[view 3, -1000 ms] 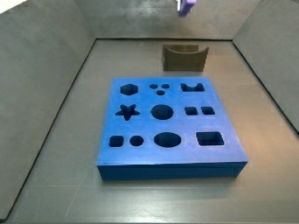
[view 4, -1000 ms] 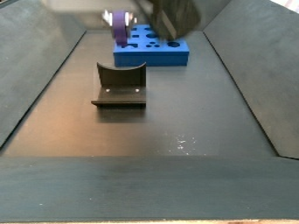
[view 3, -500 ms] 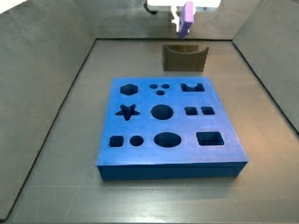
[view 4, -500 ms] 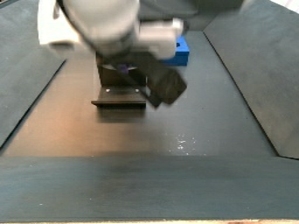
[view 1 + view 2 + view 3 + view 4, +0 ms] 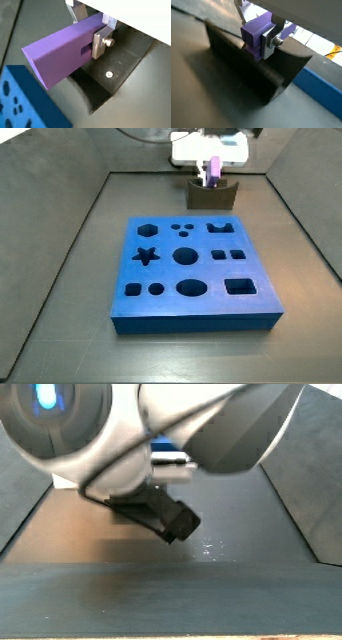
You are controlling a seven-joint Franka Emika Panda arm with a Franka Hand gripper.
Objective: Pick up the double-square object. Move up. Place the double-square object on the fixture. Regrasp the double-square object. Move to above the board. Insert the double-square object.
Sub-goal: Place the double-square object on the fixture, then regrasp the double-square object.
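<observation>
My gripper [image 5: 214, 176] is shut on the light-purple double-square object [image 5: 215, 171] at the back of the floor, right over the olive-brown fixture [image 5: 211, 196]. The block's lower end reaches down into the fixture's notch. In both wrist views the silver fingers [image 5: 101, 41] clamp the purple block [image 5: 60, 55], also seen end-on [image 5: 256, 34], with the dark fixture [image 5: 258, 75] just under it. The blue board [image 5: 194, 274] with dark cut-outs lies in front of the fixture. In a side view the arm [image 5: 147, 444] fills the picture and hides block and fixture.
Grey walls close the floor at the left, right and back. A corner of the blue board shows in both wrist views [image 5: 17, 107] [image 5: 321, 92], close beside the fixture.
My gripper has come down with the purple block from high above the fixture to its notch. The arm now fills a side view.
</observation>
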